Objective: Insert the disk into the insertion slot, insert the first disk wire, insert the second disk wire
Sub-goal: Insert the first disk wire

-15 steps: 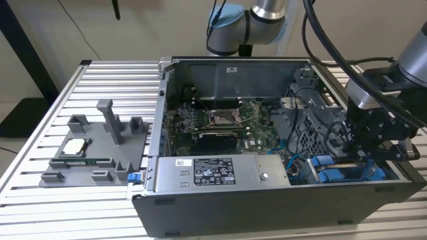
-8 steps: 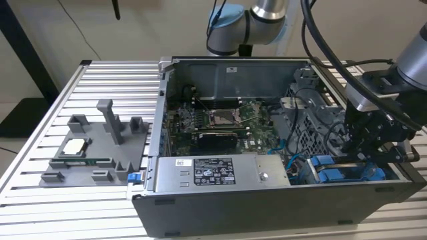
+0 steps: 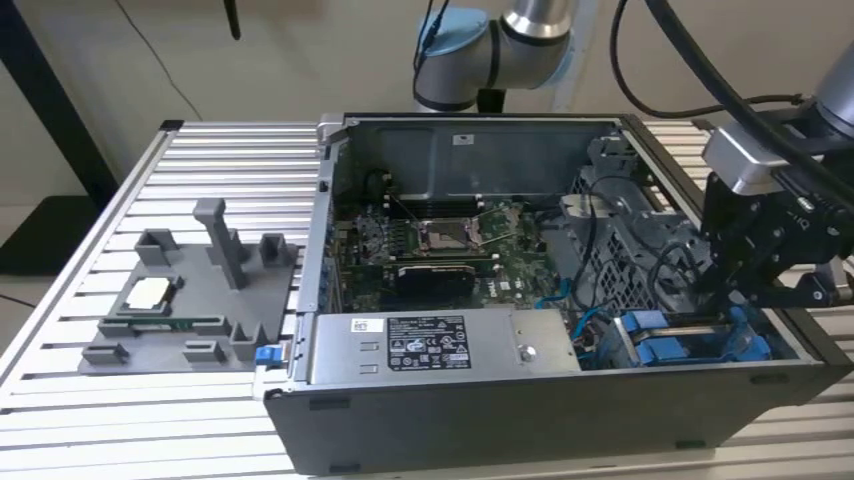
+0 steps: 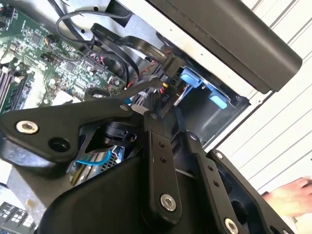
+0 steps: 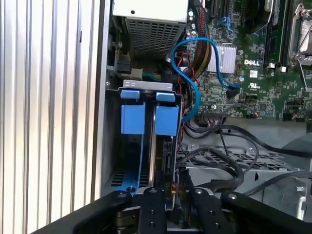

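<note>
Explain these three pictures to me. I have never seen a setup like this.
The machine is a robot arm with a gripper at its end. The exterior view looks on from off the arm: an open computer case stands on a slatted metal table, with a grey fixture plate beside it, toward the exterior view's left. Both wrist views come from cameras that ride on the arm and look past the gripper into the case. The gripper is down at the slot, the bay with blue rails, among loose wires. I cannot tell whether it holds anything.
</note>
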You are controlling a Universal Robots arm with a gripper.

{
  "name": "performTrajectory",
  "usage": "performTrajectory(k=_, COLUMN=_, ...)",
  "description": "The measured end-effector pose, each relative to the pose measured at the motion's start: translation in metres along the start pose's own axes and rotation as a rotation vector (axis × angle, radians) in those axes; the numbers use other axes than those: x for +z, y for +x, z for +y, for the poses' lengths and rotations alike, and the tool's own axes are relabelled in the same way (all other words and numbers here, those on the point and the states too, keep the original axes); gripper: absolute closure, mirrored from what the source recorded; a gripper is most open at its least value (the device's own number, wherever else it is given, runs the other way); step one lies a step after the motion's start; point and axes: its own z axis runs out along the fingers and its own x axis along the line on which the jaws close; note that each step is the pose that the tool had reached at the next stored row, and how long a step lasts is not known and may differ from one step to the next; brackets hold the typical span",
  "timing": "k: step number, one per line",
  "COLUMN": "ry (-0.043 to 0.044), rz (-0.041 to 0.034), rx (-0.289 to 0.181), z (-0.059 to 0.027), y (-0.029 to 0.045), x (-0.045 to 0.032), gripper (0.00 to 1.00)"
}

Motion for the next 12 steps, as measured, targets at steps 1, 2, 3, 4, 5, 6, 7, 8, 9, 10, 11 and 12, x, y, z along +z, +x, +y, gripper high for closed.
performTrajectory(k=1, ry=-0.0001, rz=0.0006, rx=0.0, z=0.0, y=-0.0001, x=-0.0009, gripper=0.73)
performTrajectory(k=2, ry=-0.0001, rz=0.0011, rx=0.0, z=0.0, y=-0.0001, x=-0.0017, gripper=0.73)
performTrajectory(k=3, ry=-0.0001, rz=0.0018, rx=0.0, z=0.0, y=-0.0002, x=-0.0027, gripper=0.73)
performTrajectory(k=4, ry=-0.0001, rz=0.0023, rx=0.0, z=0.0, y=-0.0002, x=-0.0034, gripper=0.73)
performTrajectory(k=5, ry=-0.0002, rz=0.0029, rx=0.0, z=0.0, y=-0.0003, x=-0.0042, gripper=0.73)
performTrajectory(k=6, ry=-0.0002, rz=0.0036, rx=0.0, z=-0.0001, y=-0.0004, x=-0.0051, gripper=0.73)
performTrajectory(k=7, ry=-0.0002, rz=0.0042, rx=0.0, z=-0.0001, y=-0.0005, x=-0.0062, gripper=0.73)
performTrajectory(k=8, ry=-0.0003, rz=0.0051, rx=0.0, z=-0.0001, y=-0.0006, x=-0.0072, gripper=0.73)
performTrajectory(k=9, ry=-0.0003, rz=0.0057, rx=0.0, z=-0.0002, y=-0.0006, x=-0.0078, gripper=0.73)
performTrajectory(k=10, ry=-0.0004, rz=0.0057, rx=0.0, z=-0.0002, y=-0.0006, x=-0.0078, gripper=0.73)
performTrajectory(k=11, ry=-0.0004, rz=0.0058, rx=0.0, z=-0.0002, y=-0.0006, x=-0.0078, gripper=0.73)
performTrajectory(k=12, ry=-0.0004, rz=0.0059, rx=0.0, z=-0.0002, y=-0.0006, x=-0.0078, gripper=0.73)
